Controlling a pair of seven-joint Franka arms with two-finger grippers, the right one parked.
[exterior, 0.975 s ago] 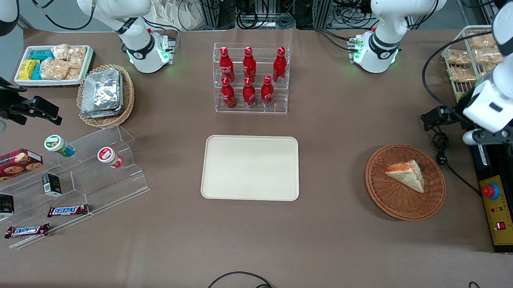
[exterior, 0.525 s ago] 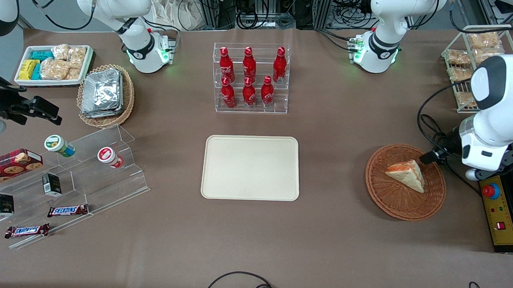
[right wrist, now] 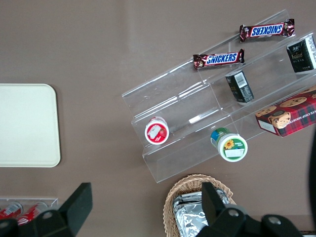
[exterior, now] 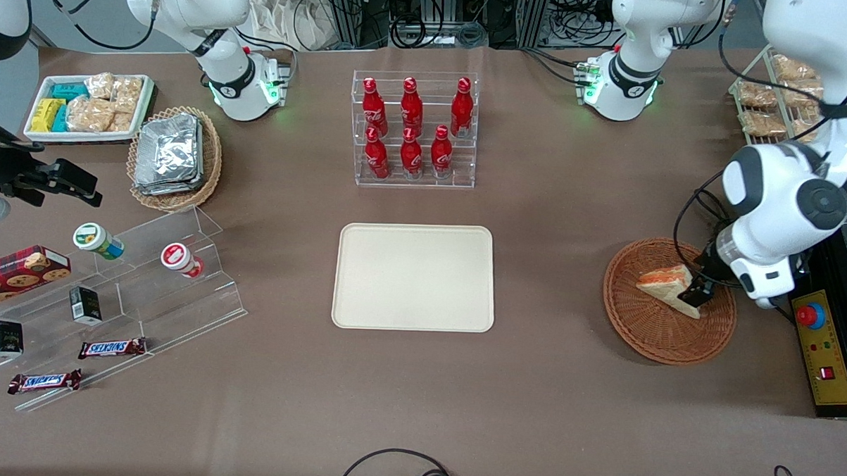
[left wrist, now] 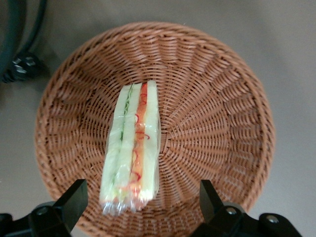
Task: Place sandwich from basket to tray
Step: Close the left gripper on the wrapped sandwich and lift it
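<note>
We are hovering our wide-open, empty end effector [left wrist: 140, 202] over the sandwich [exterior: 668, 289] in the basket [exterior: 645, 341] at the front view's right, needing to descend and close.

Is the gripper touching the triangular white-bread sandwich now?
Apart. In the left wrist view the open gripper hovers over the sandwich, its fingers standing clear on both sides with basket weave visible between.

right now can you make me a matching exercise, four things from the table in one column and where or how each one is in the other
Things:
1. sandwich
2. tray
3. gripper
4. basket

States:
a. open, above the sandwich's end
b. lying in the basket
c. bare, mid-table
d. toward the working arm's end

Pairs: 1-b, 2-c, 3-a, 4-d
</note>
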